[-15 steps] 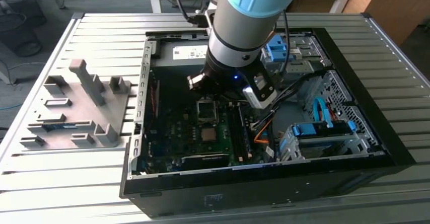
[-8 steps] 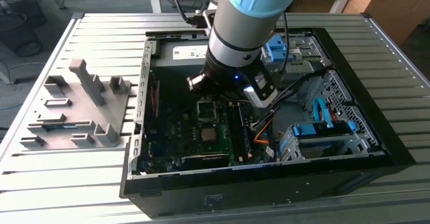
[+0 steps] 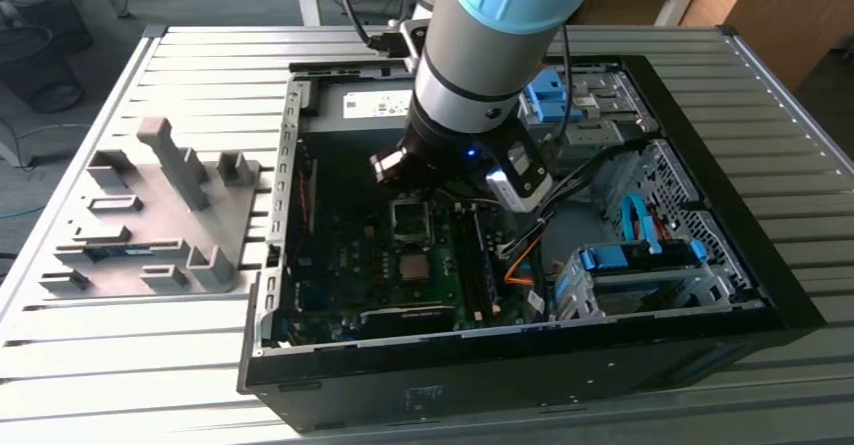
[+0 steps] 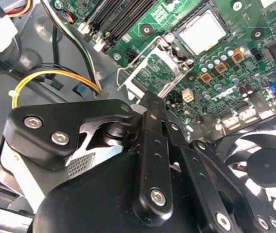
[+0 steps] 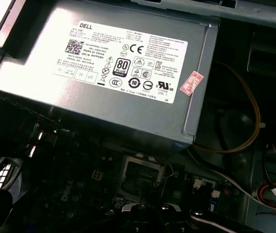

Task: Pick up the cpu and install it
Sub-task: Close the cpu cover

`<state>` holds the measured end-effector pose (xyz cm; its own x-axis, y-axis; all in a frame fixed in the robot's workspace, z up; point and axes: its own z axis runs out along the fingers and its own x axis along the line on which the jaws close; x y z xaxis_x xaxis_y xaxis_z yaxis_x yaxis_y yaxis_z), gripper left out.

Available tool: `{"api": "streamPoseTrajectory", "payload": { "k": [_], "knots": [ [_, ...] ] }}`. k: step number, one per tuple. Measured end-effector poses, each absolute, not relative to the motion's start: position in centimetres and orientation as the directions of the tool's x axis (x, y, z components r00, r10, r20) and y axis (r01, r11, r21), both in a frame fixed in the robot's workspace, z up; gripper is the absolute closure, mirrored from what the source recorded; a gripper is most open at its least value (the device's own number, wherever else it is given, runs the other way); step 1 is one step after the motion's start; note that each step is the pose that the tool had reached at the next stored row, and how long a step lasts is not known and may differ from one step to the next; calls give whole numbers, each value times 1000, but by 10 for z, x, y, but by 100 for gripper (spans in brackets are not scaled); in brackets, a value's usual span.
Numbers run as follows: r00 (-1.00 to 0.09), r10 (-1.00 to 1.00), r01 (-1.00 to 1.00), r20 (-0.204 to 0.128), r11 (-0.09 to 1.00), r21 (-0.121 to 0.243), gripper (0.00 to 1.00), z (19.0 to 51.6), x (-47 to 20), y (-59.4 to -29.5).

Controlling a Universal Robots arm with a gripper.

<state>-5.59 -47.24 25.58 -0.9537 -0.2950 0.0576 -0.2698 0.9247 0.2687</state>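
The cpu is a small silver-grey square lying flat in its socket on the green motherboard. In the exterior view the cpu shows as a grey square near the middle of the board. Beside it the socket's metal retaining frame stands hinged open. My gripper hangs inside the open PC case, just above the board next to that frame and a short way from the cpu. Nothing shows in its grasp. In the exterior view the arm's wrist covers most of the gripper.
The grey power-supply box with a white label sits close behind the socket. A black fan, memory slots and yellow and black cables crowd the board. Blue drive bays fill the case's right. A grey parts fixture lies outside.
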Motion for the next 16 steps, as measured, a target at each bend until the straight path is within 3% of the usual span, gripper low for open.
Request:
{"api": "streamPoseTrajectory", "payload": {
  "k": [16],
  "knots": [
    [-931,-362,-334,58,903,269,90,256,-56,-472]
  ]
}}
